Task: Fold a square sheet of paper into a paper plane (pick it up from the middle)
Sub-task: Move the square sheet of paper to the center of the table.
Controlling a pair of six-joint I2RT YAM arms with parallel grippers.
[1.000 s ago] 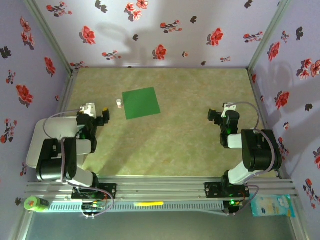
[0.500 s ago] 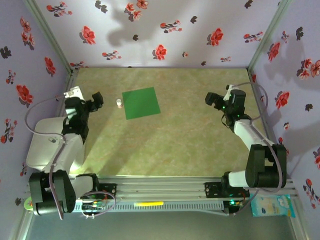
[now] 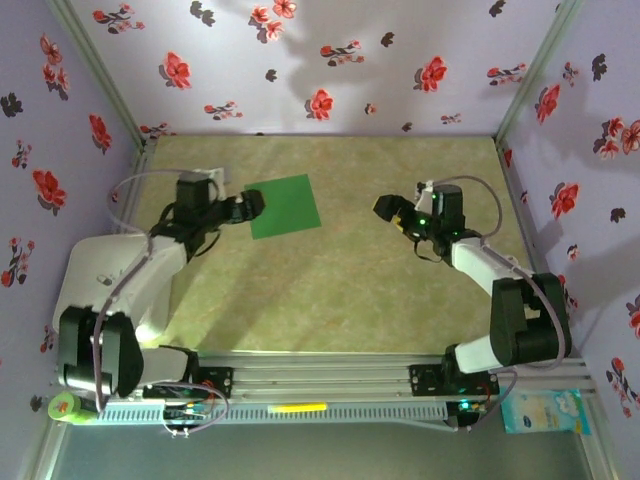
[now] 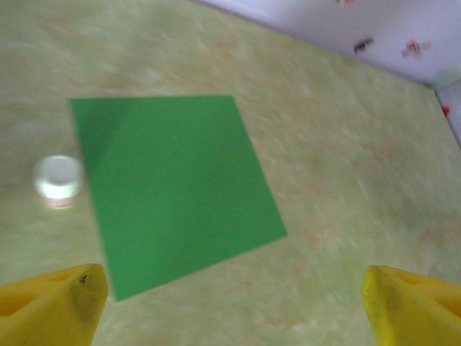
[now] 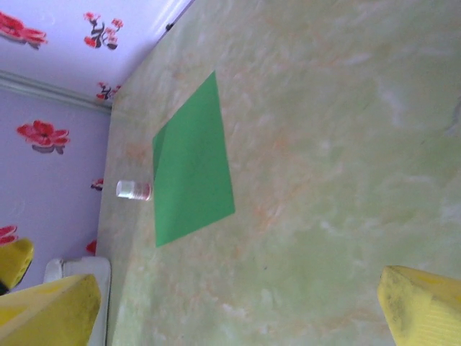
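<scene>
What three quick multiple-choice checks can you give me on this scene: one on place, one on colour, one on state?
1. Where does the small white bottle stand relative to the square sheet of paper?
A. On top of it
B. On the table, just off one edge of it
C. Far off, at the right arm's base

2. What colour is the sheet?
A. Red
B. White
C. Green

3. How are the left fingers?
A. Spread open, nothing between them
B. Shut on the sheet
C. Shut on the bottle

Answers: 1 B, the left wrist view shows it on bare table beside the sheet's edge. 2 C, the sheet is bright green in every view. 3 A, the two yellow tips sit far apart and the sheet lies flat beyond them.
</scene>
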